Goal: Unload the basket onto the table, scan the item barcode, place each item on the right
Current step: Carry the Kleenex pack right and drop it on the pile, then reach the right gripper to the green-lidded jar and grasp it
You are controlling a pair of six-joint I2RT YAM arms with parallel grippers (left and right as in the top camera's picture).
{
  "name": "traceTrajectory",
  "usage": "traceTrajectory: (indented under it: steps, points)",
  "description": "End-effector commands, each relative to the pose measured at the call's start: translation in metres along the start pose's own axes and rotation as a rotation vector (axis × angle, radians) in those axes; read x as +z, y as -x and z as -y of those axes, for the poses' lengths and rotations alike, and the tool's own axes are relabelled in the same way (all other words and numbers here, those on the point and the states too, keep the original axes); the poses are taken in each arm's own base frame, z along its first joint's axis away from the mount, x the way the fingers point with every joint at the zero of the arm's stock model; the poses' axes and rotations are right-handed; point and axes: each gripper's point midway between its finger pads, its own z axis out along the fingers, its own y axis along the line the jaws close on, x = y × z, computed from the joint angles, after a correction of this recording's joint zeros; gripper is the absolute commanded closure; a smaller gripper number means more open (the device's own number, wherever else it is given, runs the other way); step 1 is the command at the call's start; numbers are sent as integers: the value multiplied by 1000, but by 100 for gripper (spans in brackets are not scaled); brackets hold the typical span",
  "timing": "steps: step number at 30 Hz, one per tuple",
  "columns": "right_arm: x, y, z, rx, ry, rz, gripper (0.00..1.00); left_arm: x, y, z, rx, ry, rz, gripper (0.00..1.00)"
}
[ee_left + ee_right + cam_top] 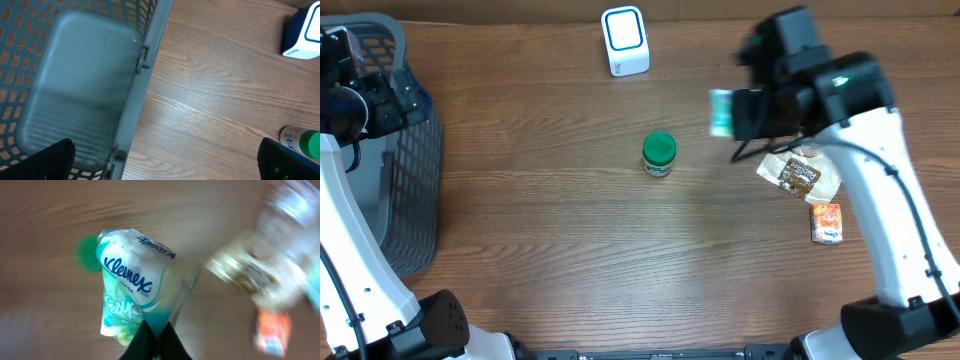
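My right gripper (156,330) is shut on the plastic edge of a green and white Kleenex tissue pack (134,285), which hangs above the table. From overhead the pack (722,113) shows as a blurred green shape at the gripper's left end, right of table centre. The white and blue barcode scanner (625,40) stands at the far edge of the table; it also shows at the top right of the left wrist view as a white box (304,35). My left gripper (165,160) is open over the basket's rim, nothing between its fingers.
A grey mesh basket (415,170) fills the left side. A green-lidded jar (659,153) stands mid-table. A brown and white snack packet (800,172) and a small orange packet (827,222) lie at the right under the right arm.
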Motion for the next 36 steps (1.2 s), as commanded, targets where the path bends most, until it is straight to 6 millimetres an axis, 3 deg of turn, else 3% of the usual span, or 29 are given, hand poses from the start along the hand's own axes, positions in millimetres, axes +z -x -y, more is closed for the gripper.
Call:
traceTrajectory:
  steps: [1, 3, 10, 16, 21, 25, 28, 32, 36]
  points:
    - [15, -4, 60, 338, -128, -29, 96, 1, 1, 1, 21, -4, -1, 0]
    - [28, -10, 85, 429, -153, -54, 96, 1, 1, 1, 21, -4, -1, 1]
    - [83, -32, 140, 590, -153, -106, 96, 1, 1, 1, 21, -4, -1, 1]
    - [113, -48, 164, 660, -149, -110, 95, 1, 1, 1, 21, -4, -1, 0]
    - [115, -52, 174, 664, -159, -112, 75, 1, 1, 1, 21, -4, -1, 1]
    - [114, -52, 174, 650, -157, -115, 50, 1, 1, 1, 21, -4, -1, 1]
    - [113, -46, 153, 566, -33, -130, 43, 1, 1, 1, 21, -4, -1, 0]
    - [106, -32, 96, 356, 211, -130, 34, 1, 1, 1, 21, -4, -1, 1]
    - [104, -34, 36, 144, 287, -151, 29, 1, 1, 1, 21, -4, -1, 0]
